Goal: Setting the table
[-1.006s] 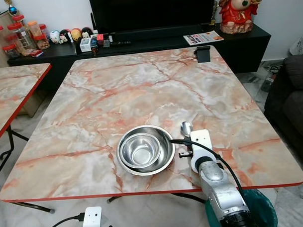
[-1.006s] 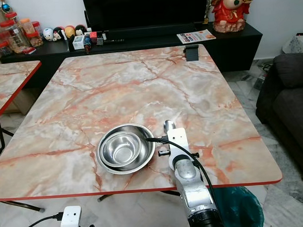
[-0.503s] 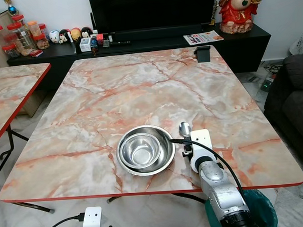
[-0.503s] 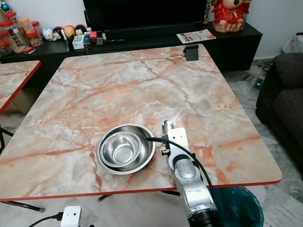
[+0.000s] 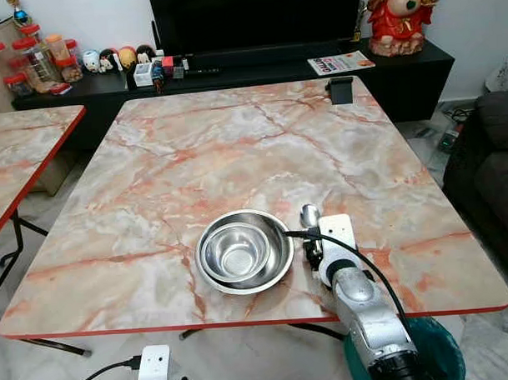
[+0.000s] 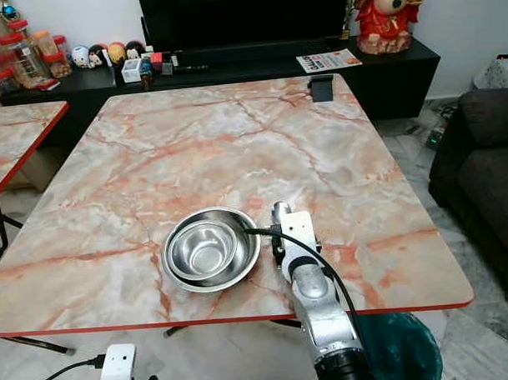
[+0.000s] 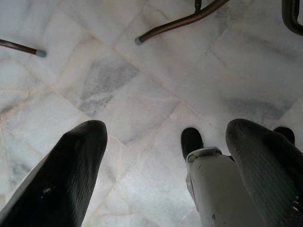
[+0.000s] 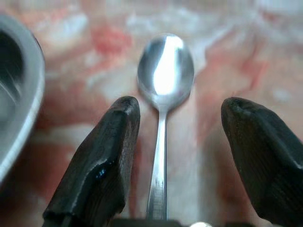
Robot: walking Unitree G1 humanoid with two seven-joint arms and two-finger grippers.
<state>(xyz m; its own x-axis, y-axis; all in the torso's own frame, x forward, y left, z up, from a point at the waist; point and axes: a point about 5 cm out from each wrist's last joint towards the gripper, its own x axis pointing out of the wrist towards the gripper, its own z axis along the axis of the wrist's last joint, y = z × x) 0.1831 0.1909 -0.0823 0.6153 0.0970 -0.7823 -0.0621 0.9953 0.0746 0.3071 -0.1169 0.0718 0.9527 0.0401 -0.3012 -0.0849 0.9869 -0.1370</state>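
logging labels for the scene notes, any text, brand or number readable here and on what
None can be read.
Magazine on the TV stand: cover print too small to read.
Jars and small boxes on the stand: labels too blurred.
Bowls and spoon: no markings visible.

Head stereo pair looking down over marble table [image 5: 236, 141], wrist cameras close, right sharing spoon [image 8: 164, 75]

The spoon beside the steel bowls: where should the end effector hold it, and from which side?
Grip the thin handle of the spoon, coming from above. It lies flat on the table, and the open right end effector already straddles the handle. Its bowl end is wider and curved.
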